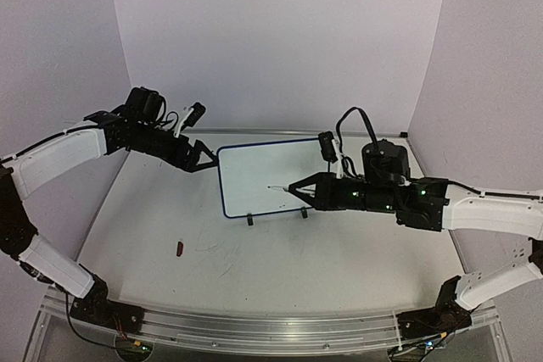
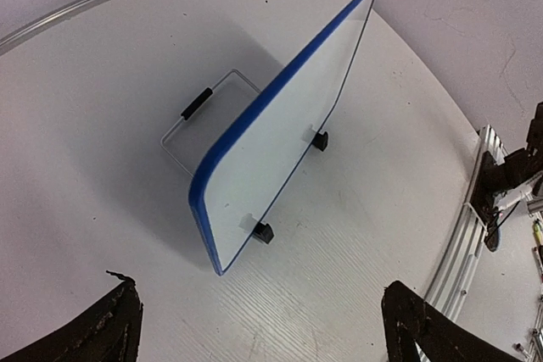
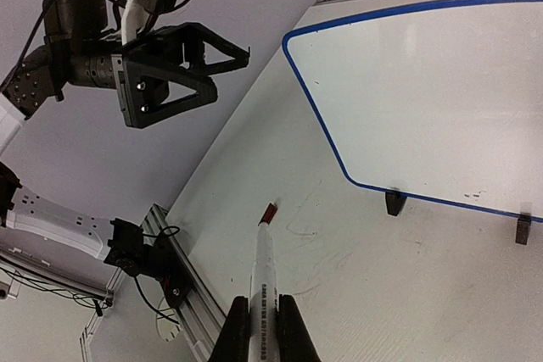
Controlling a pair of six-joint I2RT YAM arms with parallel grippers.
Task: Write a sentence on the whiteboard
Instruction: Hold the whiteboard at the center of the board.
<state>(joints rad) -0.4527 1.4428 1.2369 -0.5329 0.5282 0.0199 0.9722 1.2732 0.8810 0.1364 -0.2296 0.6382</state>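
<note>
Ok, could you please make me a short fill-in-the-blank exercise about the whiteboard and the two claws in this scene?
1. The whiteboard stands upright on two small black ___.
2. The right claw is shut on a white ___.
3. The left claw holds nothing, its jaws wide ___.
Missing words: feet; marker; open.

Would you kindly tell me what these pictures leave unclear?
- Any writing on the whiteboard: too faint and small in the top view, cut by the frame edge in the right wrist view.
- Small dark object on the table: top view, too small to identify.
</note>
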